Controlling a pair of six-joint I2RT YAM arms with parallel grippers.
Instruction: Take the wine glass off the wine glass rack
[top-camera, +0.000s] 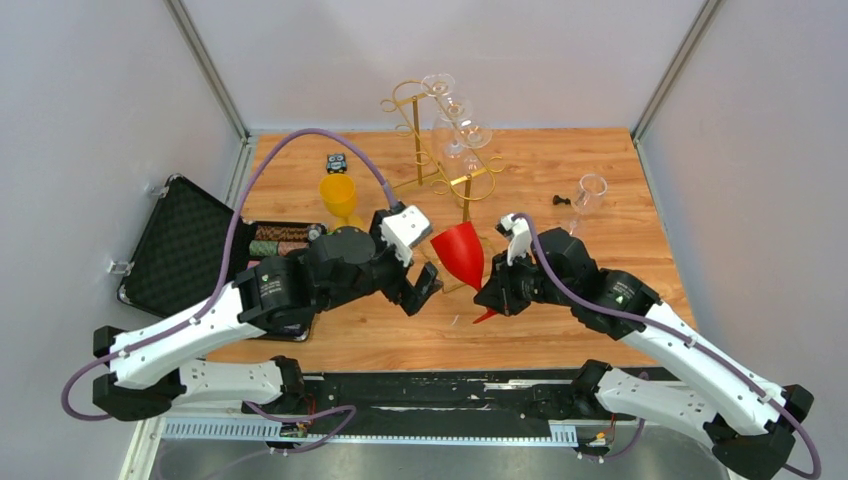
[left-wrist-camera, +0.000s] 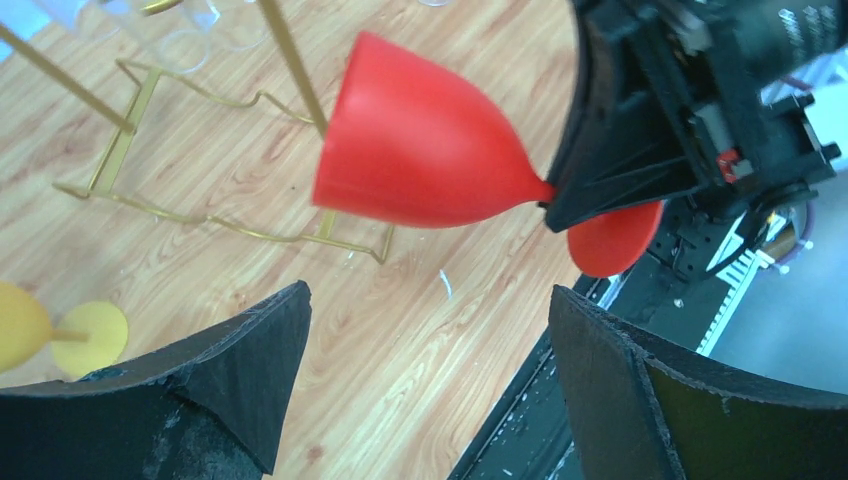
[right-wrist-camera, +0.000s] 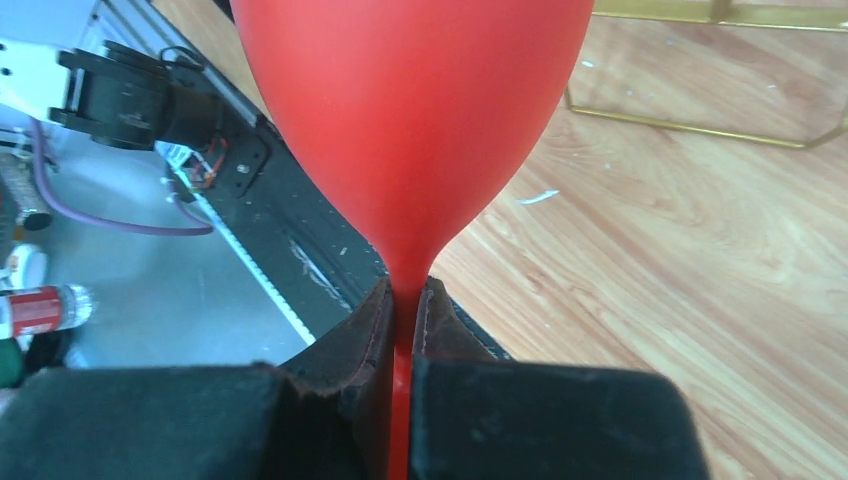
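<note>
Wine glass (top-camera: 460, 255) is clamped by its stem in the right end effector (top-camera: 492, 300), keeping it off the rack (top-camera: 412, 130); left end effector (top-camera: 425, 290) gapes alongside.

You have the wine glass (top-camera: 460, 252) tilted above the middle of the table (top-camera: 620, 190), its stem pinched between the fingers of the right gripper (top-camera: 497, 292), with the left gripper (top-camera: 424, 288) spread wide just to its left and apart from it. Behind it, at the far centre, stands the wine glass rack (top-camera: 466, 198) with other glasses (top-camera: 455, 125) hanging on it. Left of the rack a goblet (top-camera: 338, 195) stands on the table, an open case (top-camera: 180, 245) lies at the left edge, and a small cup (top-camera: 590, 190) sits far right
</note>
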